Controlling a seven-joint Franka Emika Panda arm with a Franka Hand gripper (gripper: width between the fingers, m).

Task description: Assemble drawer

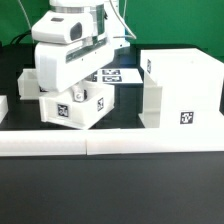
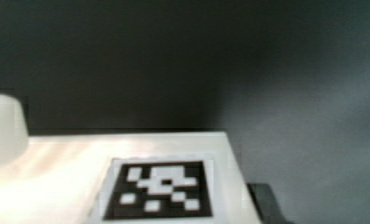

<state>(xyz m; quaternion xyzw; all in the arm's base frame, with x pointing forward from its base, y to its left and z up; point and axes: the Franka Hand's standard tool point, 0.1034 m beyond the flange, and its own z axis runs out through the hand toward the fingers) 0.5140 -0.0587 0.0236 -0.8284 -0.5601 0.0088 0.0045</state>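
Sitting directly beneath the arm's wrist, the small white plastic tray (image 1: 70, 110) shows a black-and-white square tag on its near face. It lies toward the exterior view's left, slightly skewed to the table edge. Whether it rests on the surface or is lifted off it cannot be told. The tall boxy white plastic housing (image 1: 180, 88), also tagged, stands apart from it on the exterior view's right, probably waiting to receive the tray. A second white block (image 1: 22, 85), half hidden behind the arm, may be the other tray.

The two-finger gripper (image 1: 70, 88) hangs over the tray, a finger visible inside it. The wrist view gives only a tagged white face (image 2: 161, 188) close below the camera and a blurred pale shape at the edge. Whether the jaws are spread, closed or clamped on the tray cannot be told. Being so low and centred suggests a grasp at the tray's top.

Behind the tray lies the flat white marker board (image 1: 115, 75). The long low white border strips (image 1: 110, 142) run along the front of the black table (image 1: 120, 110), seemingly to fence in the parts.
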